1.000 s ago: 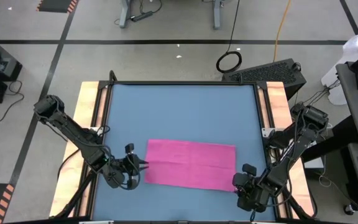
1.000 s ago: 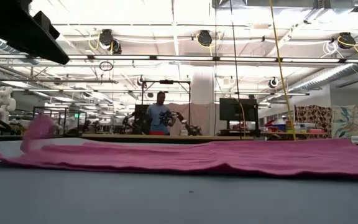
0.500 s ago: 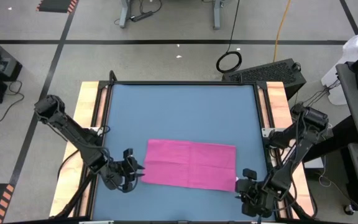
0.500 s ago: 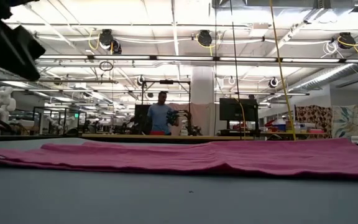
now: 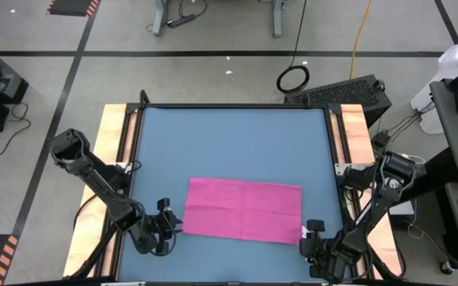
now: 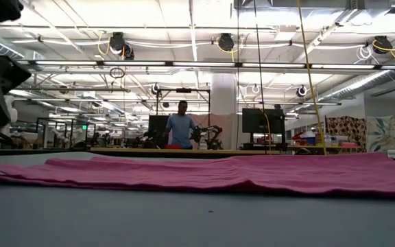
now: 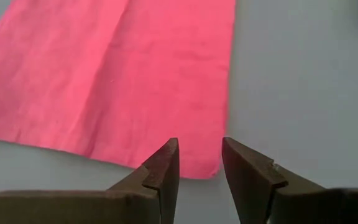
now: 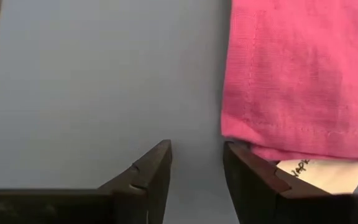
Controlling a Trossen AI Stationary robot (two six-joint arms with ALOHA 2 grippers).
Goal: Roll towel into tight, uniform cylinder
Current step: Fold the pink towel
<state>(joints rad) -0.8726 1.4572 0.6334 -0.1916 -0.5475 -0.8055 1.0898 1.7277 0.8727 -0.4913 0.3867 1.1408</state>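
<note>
The thin magenta-pink rectangular towel (image 5: 242,210) lies flat and unrolled near the front edge of my blue desk (image 5: 229,143), while my left pincer (image 5: 168,226) and right pincer (image 5: 315,236) wait just off its front corners, fingers slightly spread, pinching nothing.

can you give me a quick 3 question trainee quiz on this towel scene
1. True or false: the towel is already rolled into a cylinder.
2. Which gripper has the white tag just past its fingers? A) left gripper B) right gripper
3. Fill in: both grippers stand open and hold ____.

Key: 1 false, it lies flat on the blue table. 2 B. 3 nothing.
</note>
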